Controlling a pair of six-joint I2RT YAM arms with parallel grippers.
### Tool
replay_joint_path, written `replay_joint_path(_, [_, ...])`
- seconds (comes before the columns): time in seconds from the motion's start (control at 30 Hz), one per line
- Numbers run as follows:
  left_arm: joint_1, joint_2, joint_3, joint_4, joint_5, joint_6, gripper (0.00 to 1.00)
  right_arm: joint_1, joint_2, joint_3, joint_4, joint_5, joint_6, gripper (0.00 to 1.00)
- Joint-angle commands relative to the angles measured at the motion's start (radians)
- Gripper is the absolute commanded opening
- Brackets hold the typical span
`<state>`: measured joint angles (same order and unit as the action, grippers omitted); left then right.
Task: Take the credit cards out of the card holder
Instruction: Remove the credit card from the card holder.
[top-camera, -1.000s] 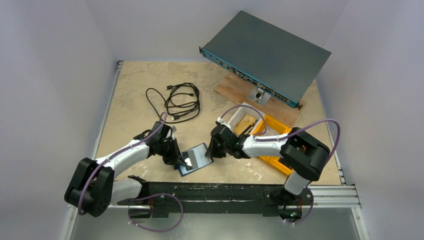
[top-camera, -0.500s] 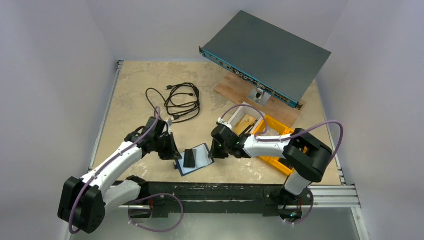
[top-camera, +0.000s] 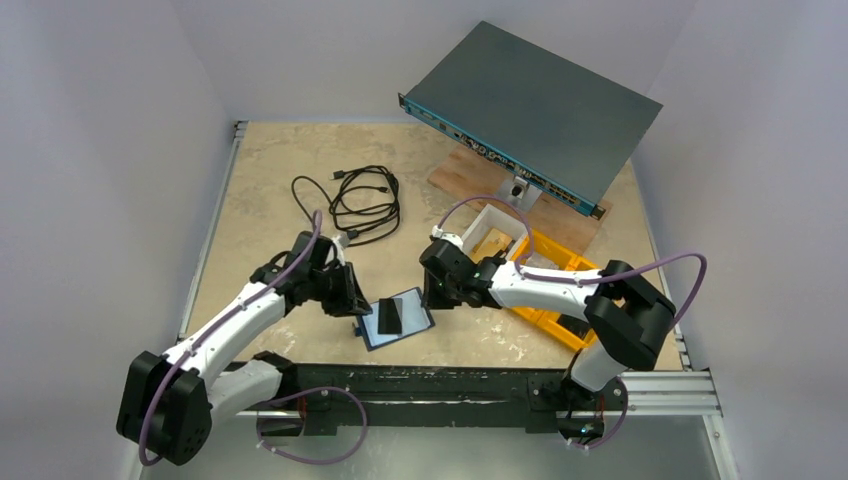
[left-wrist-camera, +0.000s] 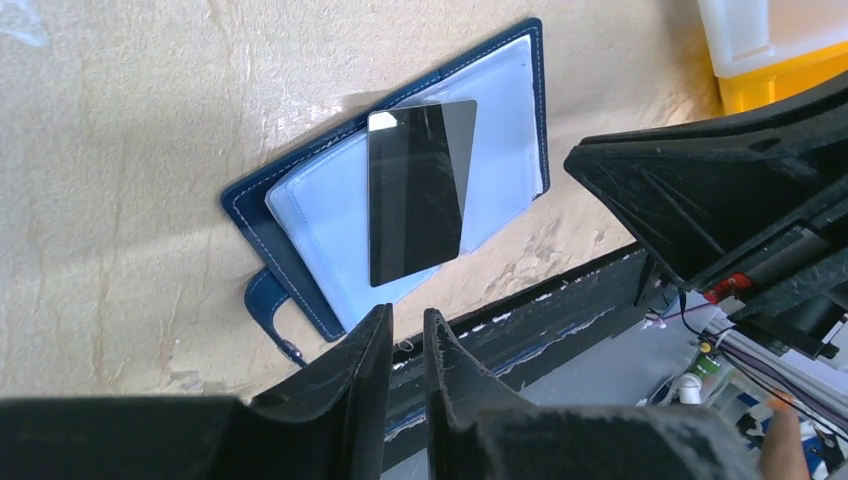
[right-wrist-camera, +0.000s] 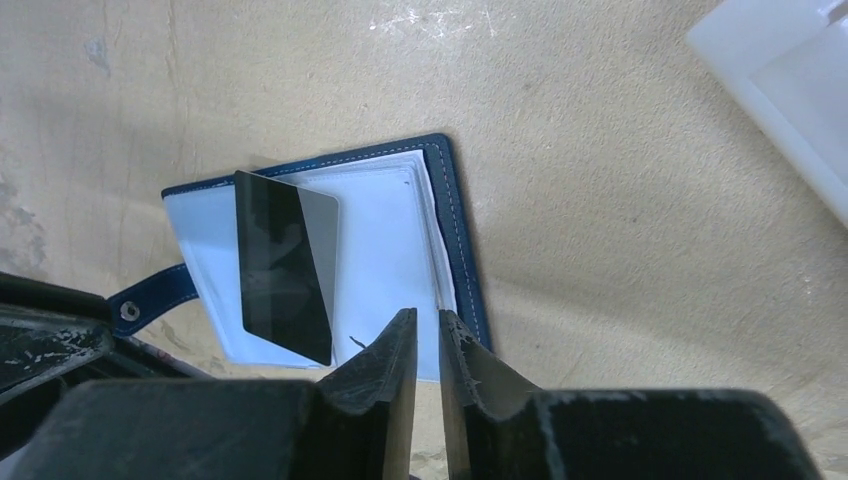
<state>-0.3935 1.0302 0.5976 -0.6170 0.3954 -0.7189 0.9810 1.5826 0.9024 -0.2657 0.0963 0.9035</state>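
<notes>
The card holder (top-camera: 415, 312) lies open on the surface (top-camera: 270, 200), lower centre of the overhead view, a dark card (top-camera: 390, 317) flat across it. The left hand (left-wrist-camera: 406, 315) and the right hand (right-wrist-camera: 427, 318) are both slightly open, empty. Pinching the flat card could skid it or drag the holder.

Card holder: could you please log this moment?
card holder open | black card on it | left gripper slightly open | right gripper slightly open

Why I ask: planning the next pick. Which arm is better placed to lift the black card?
Left, probably. The left tool points straight at the black card's near short edge; the right tool points at the card holder's bare page, beside the card.
</notes>
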Motion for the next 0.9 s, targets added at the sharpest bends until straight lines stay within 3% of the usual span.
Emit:
replay_joint_path(0.0, [0.004, 0.05, -0.034, 0.123, 0.052, -0.022, 0.2, 0.014, 0.008, 0.034, 0.011, 0.013, -0.042, 0.17])
replay_joint_path(0.2, [0.003, 0.14, -0.061, 0.228, 0.061, -0.038, 0.3, 0.037, 0.056, 0.049, 0.03, -0.005, -0.044, 0.19])
replay_joint_path(0.87, [0.002, 0.299, -0.138, 0.399, 0.071, -0.072, 0.32, 0.059, 0.149, 0.049, 0.018, -0.001, -0.056, 0.05])
